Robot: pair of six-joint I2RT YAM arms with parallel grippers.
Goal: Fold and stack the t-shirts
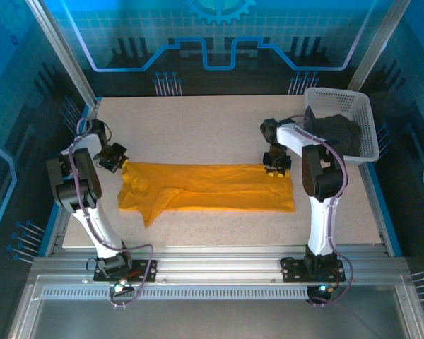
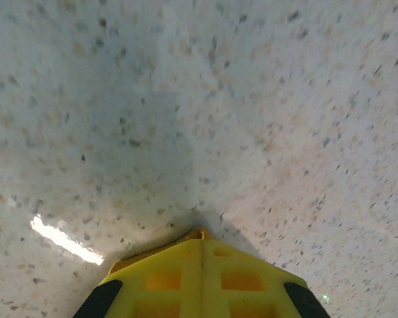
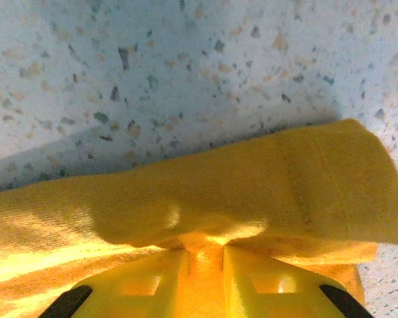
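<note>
Corner grasp at the far edge of the orange-yellow t-shirt [image 1: 212,188], fold not yet made.

Top view: the orange-yellow t-shirt lies as a long left-to-right band in the middle of the tabletop [image 1: 198,120]. The left end effector [image 1: 114,158] is at its far-left corner and the right end effector [image 1: 276,167] at its far-right corner. The dark t-shirt [image 1: 339,134] sits in the white basket [image 1: 336,94] at the far right. Left wrist view: the jaws are pressed together over bare speckled tabletop; I cannot tell whether cloth is caught between them. Right wrist view: the jaws are narrow, pinching a bunched edge of the orange-yellow t-shirt [image 3: 252,185]. The step in hand looks like gripping the far edge. The next move likely calls for opening both grippers to let go of the far edge.
</note>
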